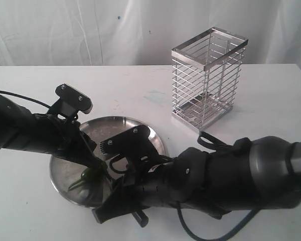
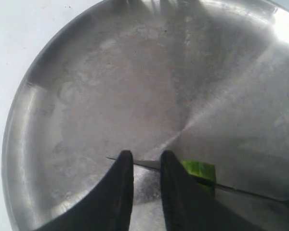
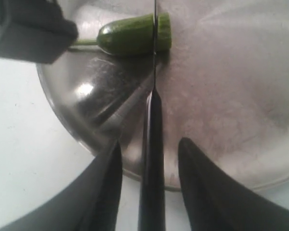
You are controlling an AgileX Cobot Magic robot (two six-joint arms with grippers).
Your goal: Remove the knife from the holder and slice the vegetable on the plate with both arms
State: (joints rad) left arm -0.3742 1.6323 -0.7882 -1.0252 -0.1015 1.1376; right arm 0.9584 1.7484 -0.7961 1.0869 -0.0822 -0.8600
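A: How should the robot finish this cut well?

B: The knife (image 3: 153,144) already stands edge-down across the vegetable (image 3: 130,34), near its cut end, so the slice looks partly made. A straight press down to the plate (image 3: 221,96), with the blade kept square to the pepper, seems the clean way; any twist could roll the pepper away.

A: And the other arm?

B: The left gripper (image 2: 145,166) should hold the pepper steady. Its two fingers sit close together with a narrow gap just above the plate; the pepper (image 2: 200,171) shows just beside one finger rather than clearly between them, so whether it pins anything cannot be told.

A: What does the right gripper hold?

B: The right gripper (image 3: 149,159) has the knife handle running between its fingers (gaps show on both sides in the wrist view, so a firm clamp is presumed, not seen).

A: How do the arms lie?

B: In the exterior view both reach low over the plate (image 1: 140,125), the left gripper (image 1: 98,163) slanting in from the left, the right gripper (image 1: 113,198) from the near right edge. The holder (image 1: 208,80) stands well apart behind.
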